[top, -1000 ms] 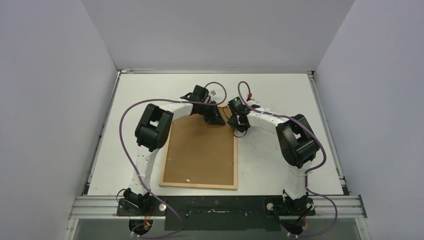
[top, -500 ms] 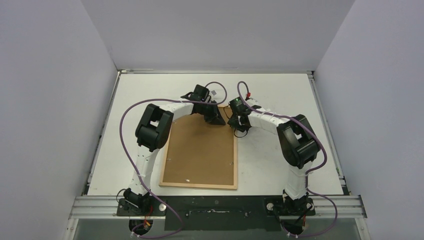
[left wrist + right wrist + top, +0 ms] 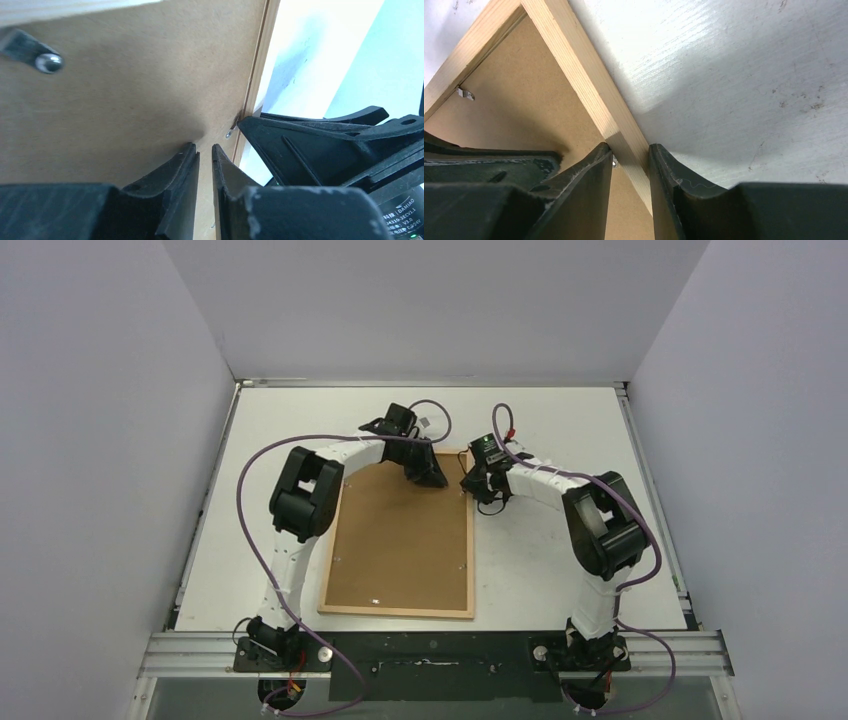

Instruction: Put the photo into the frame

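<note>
White table (image 3: 560,430), boxed in by plain pale-grey walls (image 3: 100,440) on the left, right and far sides. In the middle of it, between the two arms, the frame (image 3: 400,612), lying flat and face down with the brown backing board (image 3: 400,540) uppermost. Long axis running from the near edge toward the far wall, short sides facing the arm bases and that wall. From above, only the whole outline, with both grippers crowded at the far right corner. From the left wrist, the left gripper (image 3: 206,150) low over the board just beside the right rail, fingers parted by a narrow slit with nothing between them; also a metal tab (image 3: 37,57) on the board. From the right wrist, the right gripper (image 3: 629,147) pinching that right rail, one finger inside over the board, the other outside over the table.
</note>
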### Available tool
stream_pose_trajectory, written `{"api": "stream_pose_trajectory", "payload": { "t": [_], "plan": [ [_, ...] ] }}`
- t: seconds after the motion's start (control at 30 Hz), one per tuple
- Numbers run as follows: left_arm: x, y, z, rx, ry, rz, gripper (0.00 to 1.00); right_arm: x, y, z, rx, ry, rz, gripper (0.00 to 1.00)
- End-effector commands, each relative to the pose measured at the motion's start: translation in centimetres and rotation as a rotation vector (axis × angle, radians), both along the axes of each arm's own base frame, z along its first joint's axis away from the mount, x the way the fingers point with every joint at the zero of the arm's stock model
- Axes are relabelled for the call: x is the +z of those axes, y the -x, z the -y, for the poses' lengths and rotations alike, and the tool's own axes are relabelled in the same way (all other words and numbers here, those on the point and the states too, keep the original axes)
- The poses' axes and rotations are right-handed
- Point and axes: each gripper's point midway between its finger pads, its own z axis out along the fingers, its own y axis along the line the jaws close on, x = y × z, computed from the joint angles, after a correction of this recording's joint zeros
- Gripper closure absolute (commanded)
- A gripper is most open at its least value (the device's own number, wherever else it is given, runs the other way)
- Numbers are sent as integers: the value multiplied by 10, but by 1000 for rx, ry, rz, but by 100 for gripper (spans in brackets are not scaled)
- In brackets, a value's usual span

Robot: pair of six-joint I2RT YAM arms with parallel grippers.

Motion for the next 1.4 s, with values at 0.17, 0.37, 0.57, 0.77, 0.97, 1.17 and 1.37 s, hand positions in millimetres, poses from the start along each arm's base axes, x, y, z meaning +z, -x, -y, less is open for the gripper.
{"api": "stream_pose_trajectory", "payload": {
  "t": [0.17,0.37,0.57,0.77,0.97,1.17,1.37],
  "plan": [
    [64,-33,-25,12,-69,158,76,59,-40,-1,74,-26,167,63],
    [84,-43,-72,105,-103,184,74,41,-51,-9,274,14,141,56],
    [101,-35,-120,142,-186,240,70,20,-55,-5,410,124,67,54],
    [103,-17,-173,161,-335,282,61,11,-57,5,445,174,17,51],
    [106,-8,-214,226,-433,312,32,0,-51,11,460,200,-28,56],
    [114,-5,-246,281,-526,371,3,0,-58,27,393,222,-27,83],
    [116,0,-260,302,-490,346,3,9,-67,76,99,258,1,99]
  ]
}}
